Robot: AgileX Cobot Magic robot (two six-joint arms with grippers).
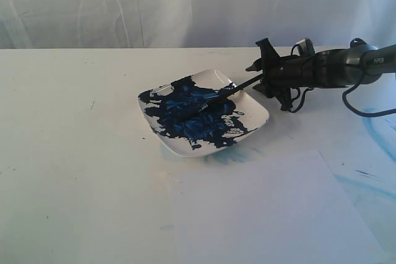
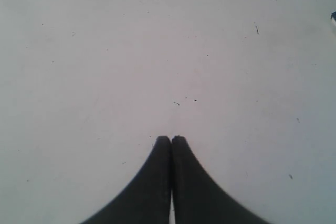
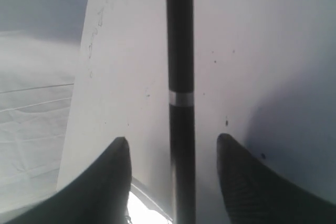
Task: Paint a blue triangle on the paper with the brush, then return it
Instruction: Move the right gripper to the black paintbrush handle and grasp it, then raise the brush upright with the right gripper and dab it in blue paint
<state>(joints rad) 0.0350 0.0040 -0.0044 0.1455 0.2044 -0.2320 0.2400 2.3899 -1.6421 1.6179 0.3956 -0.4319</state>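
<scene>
The brush (image 1: 230, 89) lies with its bristles in the dark-blue paint of the white dish (image 1: 253, 110), its black handle sticking out over the rim to the right. My right gripper (image 1: 260, 78) is open around that handle. In the right wrist view the handle (image 3: 179, 51) runs between the spread fingers of the right gripper (image 3: 173, 139) with a gap on each side. The paper (image 1: 272, 214) lies flat in front of the dish. No blue triangle shows on it. My left gripper (image 2: 171, 139) is shut and empty over bare tabletop, out of the exterior view.
Pale light-blue smears (image 1: 378, 134) mark the tabletop right of the paper, under the right arm's cable. A white curtain (image 1: 185, 4) hangs behind the table's far edge. A faint blue stain (image 1: 232, 154) sits by the dish's near rim.
</scene>
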